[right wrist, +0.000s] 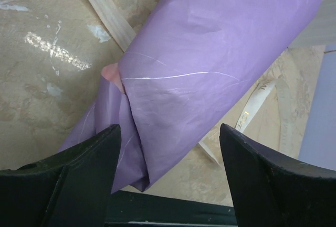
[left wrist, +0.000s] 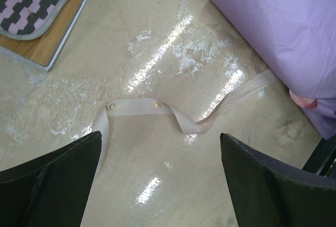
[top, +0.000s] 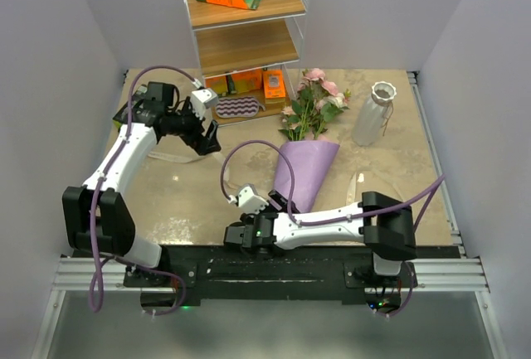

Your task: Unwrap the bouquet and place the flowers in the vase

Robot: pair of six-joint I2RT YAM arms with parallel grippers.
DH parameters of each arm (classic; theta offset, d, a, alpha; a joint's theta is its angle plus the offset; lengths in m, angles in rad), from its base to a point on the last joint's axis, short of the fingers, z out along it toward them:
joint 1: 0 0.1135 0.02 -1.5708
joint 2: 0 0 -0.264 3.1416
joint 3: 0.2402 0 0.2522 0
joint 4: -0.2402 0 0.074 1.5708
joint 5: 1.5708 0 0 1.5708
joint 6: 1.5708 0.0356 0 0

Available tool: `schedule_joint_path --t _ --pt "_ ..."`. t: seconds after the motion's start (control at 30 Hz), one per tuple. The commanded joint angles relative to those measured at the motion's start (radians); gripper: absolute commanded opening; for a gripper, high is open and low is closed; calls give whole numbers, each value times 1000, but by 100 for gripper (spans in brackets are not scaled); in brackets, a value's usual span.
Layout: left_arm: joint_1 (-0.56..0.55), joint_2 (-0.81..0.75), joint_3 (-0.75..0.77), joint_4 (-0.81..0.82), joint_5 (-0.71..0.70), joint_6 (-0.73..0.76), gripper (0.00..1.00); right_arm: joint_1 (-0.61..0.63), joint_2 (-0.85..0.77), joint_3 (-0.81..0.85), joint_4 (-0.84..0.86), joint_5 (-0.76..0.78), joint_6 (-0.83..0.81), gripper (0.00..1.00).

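Bouquet [top: 305,172] flat mid-worktop [top: 166,193], flowers [top: 315,102] pointing to the back, left of upright vase [top: 371,114], paper not yet off. Ribbon [left wrist: 142,107] untied, slack alongside. Right gripper [right wrist: 169,138] jaws released astride cone's tip, likely to tug wrap; left gripper [left wrist: 160,148] jaws spread wide above ribbon.

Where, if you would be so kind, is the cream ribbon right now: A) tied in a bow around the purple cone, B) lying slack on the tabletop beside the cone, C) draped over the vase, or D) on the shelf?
B: the left wrist view shows the ribbon lying untied in a loose wave flat on the table, trailing toward the bouquet.
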State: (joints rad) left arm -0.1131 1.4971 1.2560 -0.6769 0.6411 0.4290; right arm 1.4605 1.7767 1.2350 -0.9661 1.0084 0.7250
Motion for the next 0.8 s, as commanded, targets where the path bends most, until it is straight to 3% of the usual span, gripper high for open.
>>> schedule_joint_path --t 0.0,0.2,0.47,0.77 --pt "6 -52 -9 -7 11 -12 99 11 17 11 -36 58 117 78" --pt "6 -67 -21 -6 -7 -4 99 41 -155 -11 84 38 54 76" --pt "6 -72 -15 -1 2 -13 99 38 27 20 -49 39 119 76" --pt "6 -69 -21 -6 -4 -6 99 40 38 14 -24 44 133 75"
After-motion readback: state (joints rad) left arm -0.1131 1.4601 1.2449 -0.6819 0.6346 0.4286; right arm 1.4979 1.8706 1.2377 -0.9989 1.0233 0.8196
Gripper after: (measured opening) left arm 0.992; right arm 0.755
